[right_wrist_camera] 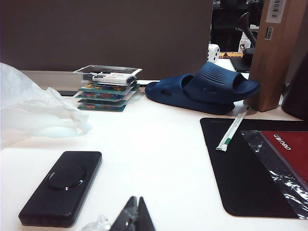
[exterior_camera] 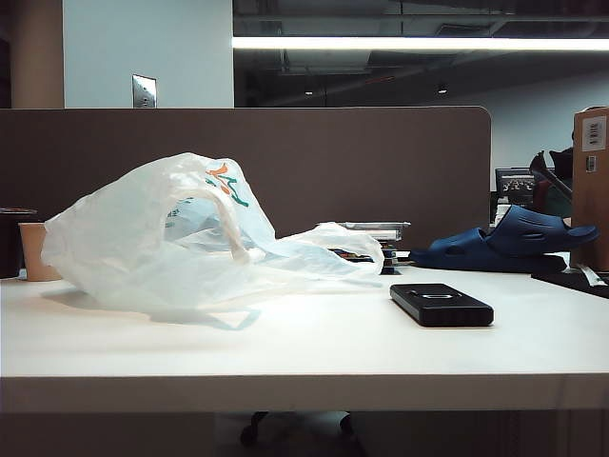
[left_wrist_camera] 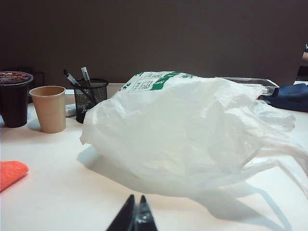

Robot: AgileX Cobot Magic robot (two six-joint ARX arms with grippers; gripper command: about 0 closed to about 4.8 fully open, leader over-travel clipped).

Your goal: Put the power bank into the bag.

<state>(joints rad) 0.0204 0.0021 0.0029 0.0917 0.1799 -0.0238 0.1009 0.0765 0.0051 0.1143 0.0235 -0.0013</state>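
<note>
The power bank (exterior_camera: 441,305) is a flat black slab lying on the white table right of centre; the right wrist view shows the power bank (right_wrist_camera: 62,186) close in front of my right gripper (right_wrist_camera: 136,198), a little to one side. That gripper is shut, with nothing in it. The bag (exterior_camera: 186,238), crinkled translucent white plastic with a green-and-orange logo, lies slumped on the left half of the table. In the left wrist view the bag (left_wrist_camera: 192,130) fills the middle, just beyond my left gripper (left_wrist_camera: 136,197), also shut and empty. Neither gripper appears in the exterior view.
Dark blue sandals (exterior_camera: 509,243) and a stack of flat cases (right_wrist_camera: 107,89) sit at the back right. A black mat (right_wrist_camera: 250,163) with a red packet (right_wrist_camera: 286,154) lies right. A paper cup (left_wrist_camera: 49,108), dark cup (left_wrist_camera: 13,96), mesh pen holder (left_wrist_camera: 90,98) and an orange object (left_wrist_camera: 10,173) stand left.
</note>
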